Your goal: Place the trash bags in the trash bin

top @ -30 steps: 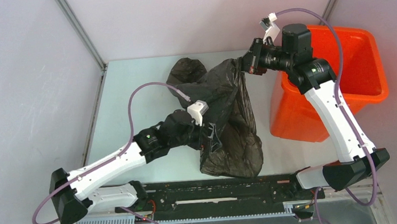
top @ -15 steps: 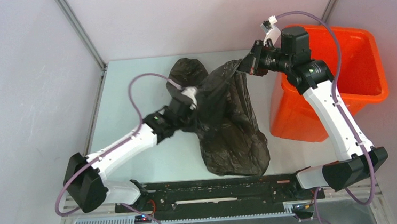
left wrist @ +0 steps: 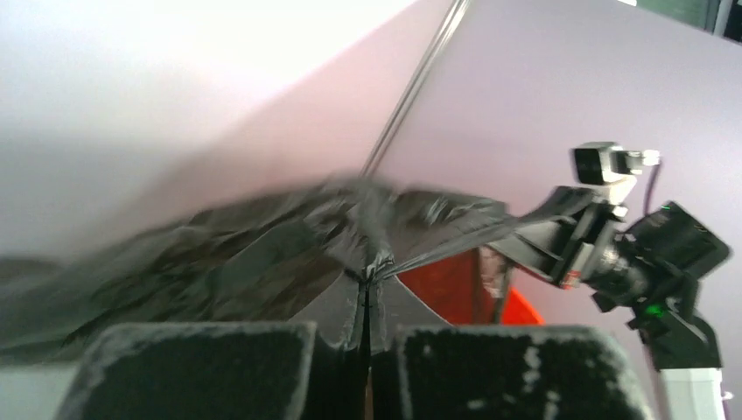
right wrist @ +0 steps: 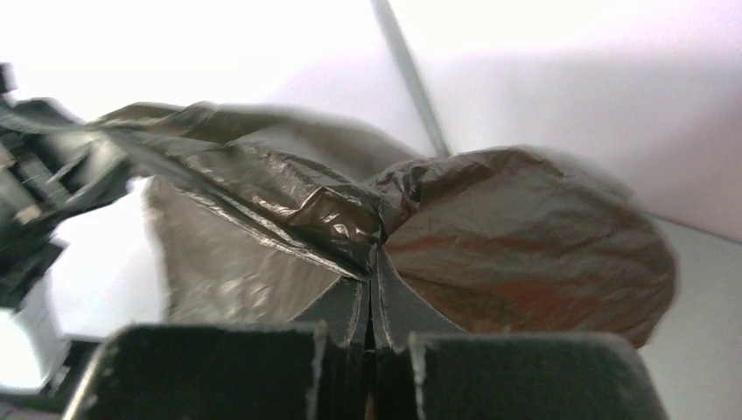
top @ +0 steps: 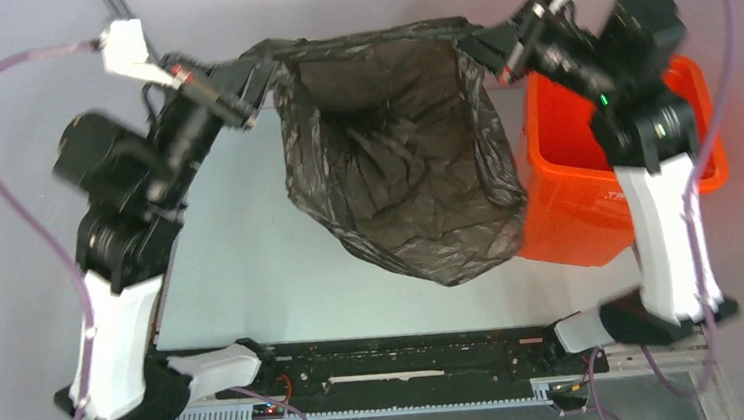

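The black trash bag [top: 400,168] hangs stretched between both arms high above the table, its mouth pulled wide open toward the top camera. My left gripper [top: 265,70] is shut on the bag's left rim, and in the left wrist view the film [left wrist: 262,262] is pinched at my fingertips [left wrist: 367,278]. My right gripper [top: 481,46] is shut on the right rim; the right wrist view has the bag [right wrist: 525,236] bunched at its jaws [right wrist: 374,262]. The orange trash bin [top: 666,177] stands upright on the right, just beside the hanging bag, partly behind my right arm.
Grey enclosure walls close in at the back and on both sides, with metal frame posts [top: 116,4] in the corners. The pale table [top: 241,250] lies below the bag. A black rail [top: 409,352] runs along the near edge between the arm bases.
My left gripper has closed on the bag's rim. Both arms have lifted sharply and spread apart, raising the bag off the table and pulling its mouth open.
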Controlling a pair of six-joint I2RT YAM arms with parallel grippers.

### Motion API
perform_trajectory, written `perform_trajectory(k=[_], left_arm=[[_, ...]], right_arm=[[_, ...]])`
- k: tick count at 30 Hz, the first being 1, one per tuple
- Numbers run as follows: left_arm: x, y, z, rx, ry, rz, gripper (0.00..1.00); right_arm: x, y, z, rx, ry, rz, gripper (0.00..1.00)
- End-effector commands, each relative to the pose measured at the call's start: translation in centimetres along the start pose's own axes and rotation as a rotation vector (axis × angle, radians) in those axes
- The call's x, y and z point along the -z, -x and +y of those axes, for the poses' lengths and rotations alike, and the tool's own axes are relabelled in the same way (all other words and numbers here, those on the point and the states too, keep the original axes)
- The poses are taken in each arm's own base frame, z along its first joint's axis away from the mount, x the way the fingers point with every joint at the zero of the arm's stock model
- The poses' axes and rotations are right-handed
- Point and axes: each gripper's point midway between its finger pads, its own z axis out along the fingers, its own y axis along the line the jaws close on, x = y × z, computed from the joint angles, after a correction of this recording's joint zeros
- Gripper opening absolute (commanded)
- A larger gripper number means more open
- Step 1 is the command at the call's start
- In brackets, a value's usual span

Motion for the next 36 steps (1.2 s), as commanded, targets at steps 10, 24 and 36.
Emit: perform_trajectory(k=[10, 24, 36], left_arm=[[13.7, -27.3, 15.7, 0.284, 0.458, 0.464, 0.00], [10.7, -23.1, 14.5, 0.181, 0.436, 0.421, 0.00], [4.9, -21.0, 12.1, 0.183, 0.307, 0.467, 0.00]], right_arm=[[4.4, -24.1, -6.2, -0.243, -0.157, 0.488, 0.00], [1.6, -25.1, -3.0, -0.286, -0.021, 0.560, 0.00], [1.4, -28.3, -4.9, -0.311, -0.096, 0.680, 0.00]])
